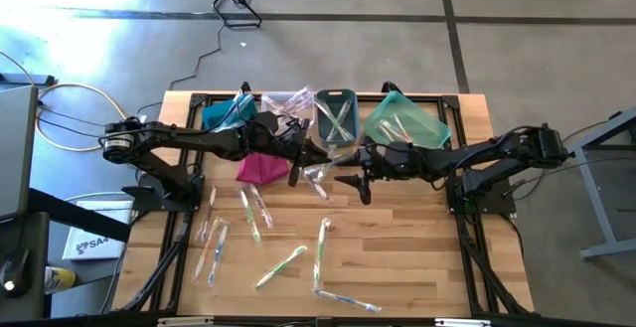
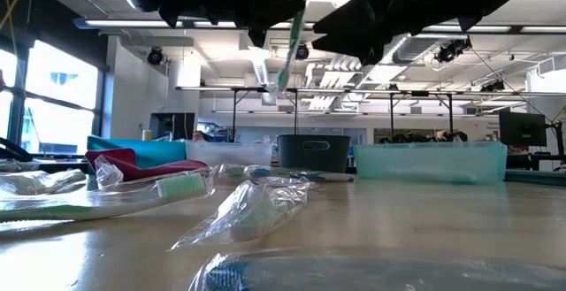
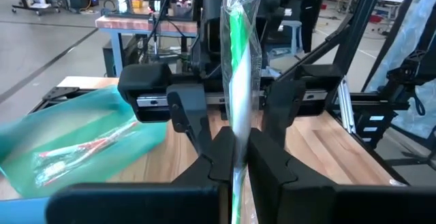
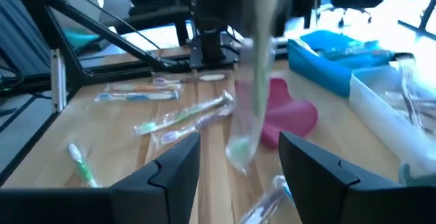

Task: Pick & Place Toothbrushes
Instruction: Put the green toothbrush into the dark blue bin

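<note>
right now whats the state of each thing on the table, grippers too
left gripper: shut on the green toothbrush, above the table
green toothbrush: wrapped in clear film, held upright
right gripper: open, facing the held brush, holding nothing
loose toothbrushes: lying flat, scattered on the wood
teal bin: holds a few brushes
grey bin: holds brushes
magenta pouch: lying on the table

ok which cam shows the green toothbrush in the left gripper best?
Left wrist view: the wrapped green toothbrush stands close up, pinched by the left gripper. Low view shows it hanging, backlit. Right wrist view blurs it. High view mostly hides it among the arms.
</note>
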Robot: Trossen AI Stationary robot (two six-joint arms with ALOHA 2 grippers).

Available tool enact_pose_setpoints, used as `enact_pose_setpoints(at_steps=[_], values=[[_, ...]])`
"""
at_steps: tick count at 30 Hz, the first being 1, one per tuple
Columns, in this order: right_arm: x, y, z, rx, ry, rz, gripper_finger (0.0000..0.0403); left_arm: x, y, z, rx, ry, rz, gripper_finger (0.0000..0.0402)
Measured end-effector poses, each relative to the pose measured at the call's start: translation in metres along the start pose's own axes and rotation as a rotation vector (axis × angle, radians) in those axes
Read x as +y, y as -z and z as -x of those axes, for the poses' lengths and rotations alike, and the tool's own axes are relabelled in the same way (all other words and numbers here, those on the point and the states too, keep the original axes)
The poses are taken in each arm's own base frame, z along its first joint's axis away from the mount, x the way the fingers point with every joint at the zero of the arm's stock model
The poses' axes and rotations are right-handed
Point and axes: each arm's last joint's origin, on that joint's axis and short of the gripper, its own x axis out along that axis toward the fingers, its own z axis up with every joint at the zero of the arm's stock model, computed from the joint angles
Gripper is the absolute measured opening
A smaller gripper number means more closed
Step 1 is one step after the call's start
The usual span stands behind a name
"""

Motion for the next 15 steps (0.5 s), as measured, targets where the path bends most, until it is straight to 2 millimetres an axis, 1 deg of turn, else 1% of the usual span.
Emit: enact_pose_setpoints(at_steps=[4,7,13,15], values=[[0.001,-0.005,0.0,-0.057,-0.008,0.007,0.0191,0.0,-0.001,0.0,-0.012,0.0,-0.004,0.0017],[0.0,-0.005,-0.002,-0.076,0.032,0.006,0.0191,0.0,-0.003,0.0,-0.03,0.0,-0.011,0.0017],[-0.002,0.005,-0.018,-0.11,0.043,0.004,0.0191,0.0,-0.004,0.0,-0.036,-0.002,-0.013,0.0017],[-0.003,0.006,-0.023,-0.147,0.058,0.002,0.0191,0.0,-0.004,0.0,-0.036,-0.001,-0.013,0.0017]])
